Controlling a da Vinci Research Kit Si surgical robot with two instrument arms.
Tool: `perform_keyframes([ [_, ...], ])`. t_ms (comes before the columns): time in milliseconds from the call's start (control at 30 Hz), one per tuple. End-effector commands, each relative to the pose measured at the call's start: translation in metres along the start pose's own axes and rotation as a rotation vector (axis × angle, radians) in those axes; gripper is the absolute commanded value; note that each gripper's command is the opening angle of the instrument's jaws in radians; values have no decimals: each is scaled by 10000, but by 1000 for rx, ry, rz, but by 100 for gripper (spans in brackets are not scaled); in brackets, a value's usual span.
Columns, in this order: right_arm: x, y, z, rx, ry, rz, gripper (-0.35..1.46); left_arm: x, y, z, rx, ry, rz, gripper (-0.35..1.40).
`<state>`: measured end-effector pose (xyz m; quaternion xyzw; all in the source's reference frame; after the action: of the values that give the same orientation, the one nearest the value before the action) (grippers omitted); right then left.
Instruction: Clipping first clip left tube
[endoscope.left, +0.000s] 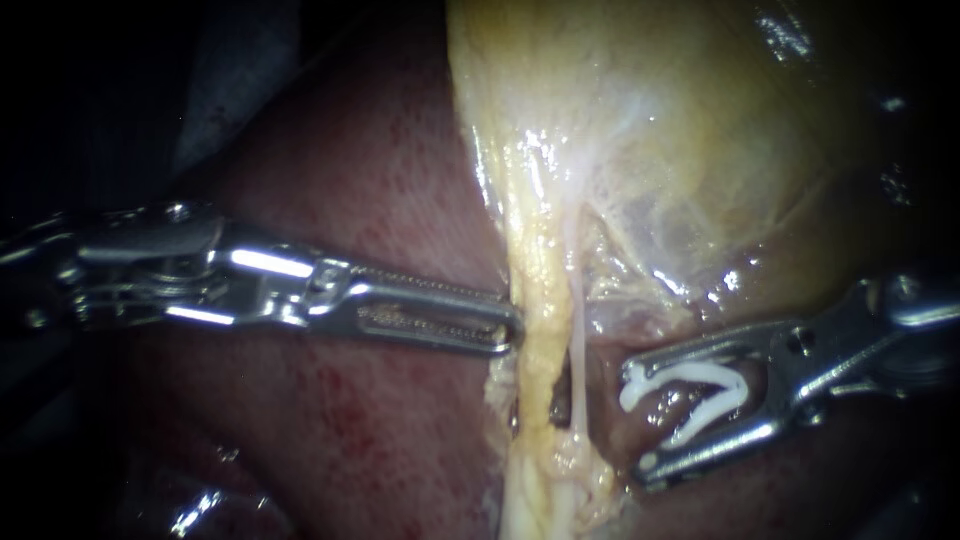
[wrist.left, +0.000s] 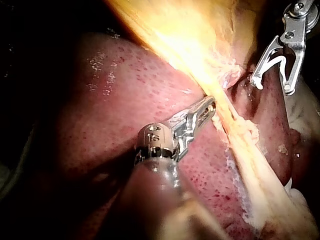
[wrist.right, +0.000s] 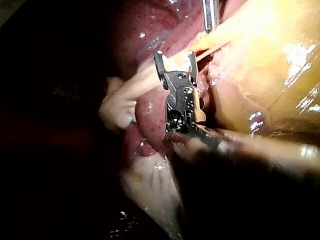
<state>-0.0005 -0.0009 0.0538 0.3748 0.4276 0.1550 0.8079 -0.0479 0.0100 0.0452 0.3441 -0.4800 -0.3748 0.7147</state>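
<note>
Endoscope view: white clip (endoscope.left: 700, 374) near yellow strand (endoscope.left: 535, 280).
R instrument (endoscope.left: 638, 418), lower right: end effector wide, holding clip; L instrument (endoscope.left: 510, 330): narrow, pinching strand.

Left instrument (endoscope.left: 512, 325): enters from the left. Shaft and wrist joint lie almost straight across, and the working end slants slightly toward the near side on its way right. Tip ends close to scene centre.

Right instrument (endoscope.left: 640, 418): enters from the right, slanting toward the near side on its way left. Jaws spread wide in a V with the mouth facing left, far jaw almost straight across, near jaw angled nearer. White clip (endoscope.left: 700, 385) seated between the jaws, touching both.

Tips of the two instruments apart, right tips to the right of and nearer than the left tip.
</note>
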Motion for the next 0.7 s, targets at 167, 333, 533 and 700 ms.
perform_keyframes([
  [167, 1, 0, 1, -1, 0, 1, 50, -1, -6, -7, 4, 1, -2, -35],
  [333, 3, -1, 6, -3, 1, 1, 49, 1, -21, -19, 11, 4, -2, -35],
  [533, 4, -1, 17, -9, 2, 1, 49, 5, -40, -39, 22, 9, -2, -35],
  [700, 1, 1, 37, -20, 2, -3, 51, 6, -51, -51, 23, 8, -3, -35],
])
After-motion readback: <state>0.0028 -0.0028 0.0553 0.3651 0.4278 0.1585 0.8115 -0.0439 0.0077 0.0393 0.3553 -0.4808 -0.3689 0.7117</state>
